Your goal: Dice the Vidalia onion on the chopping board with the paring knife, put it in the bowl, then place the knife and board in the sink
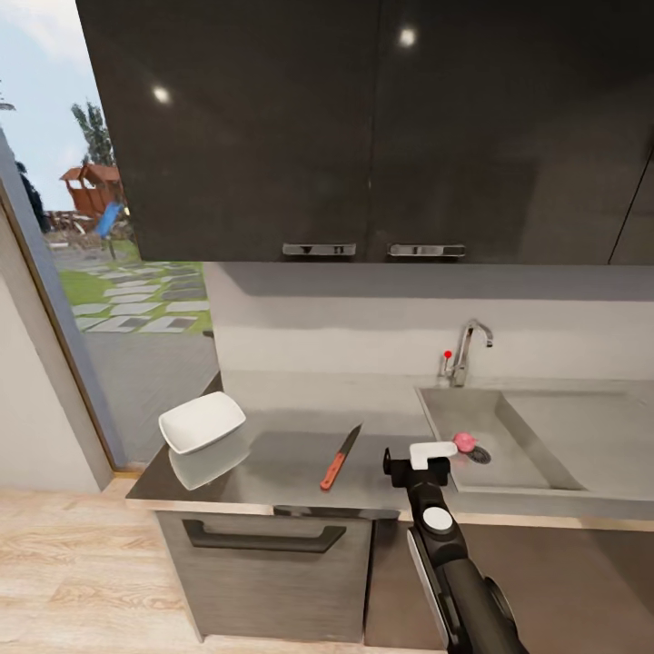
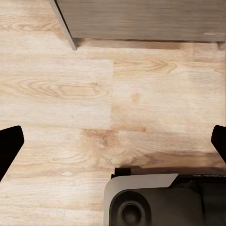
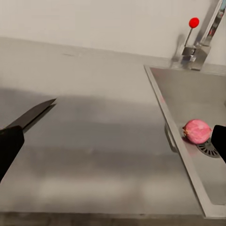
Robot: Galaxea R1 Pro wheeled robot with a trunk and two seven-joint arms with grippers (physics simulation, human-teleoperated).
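You are facing a kitchen run: dark glossy wall cabinets (image 1: pixel 363 127) above, a pale backsplash, a window (image 1: pixel 118 254) on the left looking onto a garden, and a grey counter (image 1: pixel 282 454) over dark cabinet fronts, with a light wood floor (image 2: pixel 94 94) below.

Your right end effector (image 1: pixel 418 463) sits at the counter's front edge, just left of the sink (image 1: pixel 509 436). Its fingers are spread wide and hold nothing; in the right wrist view the two dark fingertips (image 3: pixel 9 146) sit at opposite edges of the frame, with bare counter between them. Your left end effector (image 2: pixel 113 141) is also spread wide and empty, pointing down at the floor near the foot of a cabinet (image 2: pixel 141 19).

The onion (image 3: pixel 197 131), pinkish in colour, lies in the sink basin right by the round drain (image 1: pixel 478 452), close to the basin's near-left wall. The tap (image 1: pixel 468 350) with its red-tipped lever (image 3: pixel 193 22) stands behind the basin.

The paring knife (image 1: pixel 340 459) lies flat on the counter left of the right end effector, near but apart from it, blade pointing toward the backsplash. The white bowl (image 1: pixel 202 421) sits at the counter's left end, near the corner, well apart from the knife. Between knife and sink rim the counter is open.
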